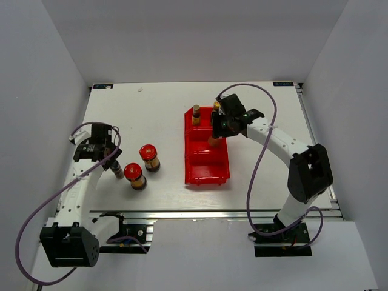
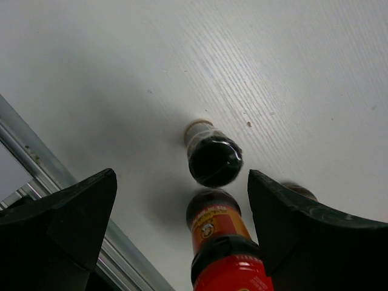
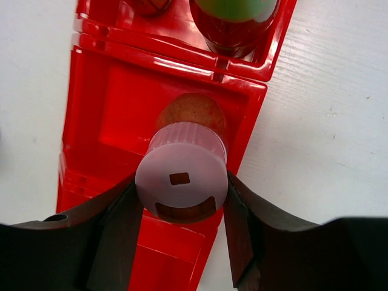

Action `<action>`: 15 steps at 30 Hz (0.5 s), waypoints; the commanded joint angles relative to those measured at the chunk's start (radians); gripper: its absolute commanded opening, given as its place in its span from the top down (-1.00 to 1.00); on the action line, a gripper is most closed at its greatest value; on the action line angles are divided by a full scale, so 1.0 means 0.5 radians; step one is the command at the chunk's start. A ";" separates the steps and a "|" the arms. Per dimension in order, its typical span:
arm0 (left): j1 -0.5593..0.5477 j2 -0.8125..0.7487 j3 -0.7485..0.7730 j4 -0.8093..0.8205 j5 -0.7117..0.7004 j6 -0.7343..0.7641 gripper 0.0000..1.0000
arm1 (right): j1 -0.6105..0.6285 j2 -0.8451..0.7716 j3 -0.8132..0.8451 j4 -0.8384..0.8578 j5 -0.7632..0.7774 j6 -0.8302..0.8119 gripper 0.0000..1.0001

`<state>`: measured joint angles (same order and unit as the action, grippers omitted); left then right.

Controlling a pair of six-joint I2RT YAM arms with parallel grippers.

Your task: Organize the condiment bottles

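Observation:
My right gripper [image 1: 218, 128] is shut on the pink-capped bottle [image 3: 182, 173] and holds it upright in the middle compartment of the red tray [image 1: 206, 173]. I cannot tell if it touches the floor. The far compartment holds a small dark-capped bottle [image 1: 196, 113] and the green-labelled yellow-capped bottle [image 1: 216, 107], which also shows in the right wrist view [image 3: 233, 15]. My left gripper [image 1: 111, 159] is open and empty in the left wrist view [image 2: 180, 177], over a small dark-capped bottle [image 2: 213, 159] [image 1: 117, 171]. Two red-lidded dark jars [image 1: 149, 156] [image 1: 135, 176] stand to its right; one shows close in the left wrist view [image 2: 227, 260].
The tray's near compartment [image 1: 208, 171] holds nothing. The table's metal front rail [image 1: 212, 213] runs just below the jars and shows in the left wrist view [image 2: 36, 163]. White walls enclose the table on three sides.

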<state>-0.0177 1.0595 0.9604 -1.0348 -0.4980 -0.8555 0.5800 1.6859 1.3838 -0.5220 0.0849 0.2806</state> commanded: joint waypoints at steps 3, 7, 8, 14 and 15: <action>0.228 -0.005 -0.120 0.185 0.207 0.072 -0.96 | 0.049 0.098 0.098 0.044 0.097 -0.040 0.35; 0.321 0.010 -0.163 0.259 0.284 0.103 -0.96 | 0.067 0.147 0.135 0.016 0.125 -0.037 0.27; 0.324 0.013 -0.166 0.269 0.284 0.109 -0.96 | 0.067 0.150 0.135 0.013 0.128 -0.040 0.23; 0.324 0.041 -0.193 0.302 0.287 0.112 -0.96 | 0.086 0.175 0.138 0.019 0.174 -0.049 0.05; 0.324 0.038 -0.206 0.315 0.306 0.116 -0.96 | 0.089 0.178 0.144 0.010 0.174 -0.055 0.00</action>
<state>0.1383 1.0805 0.8715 -0.9165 -0.3702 -0.8093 0.6178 1.7760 1.4063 -0.5243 0.1436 0.2729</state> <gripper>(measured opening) 0.979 0.559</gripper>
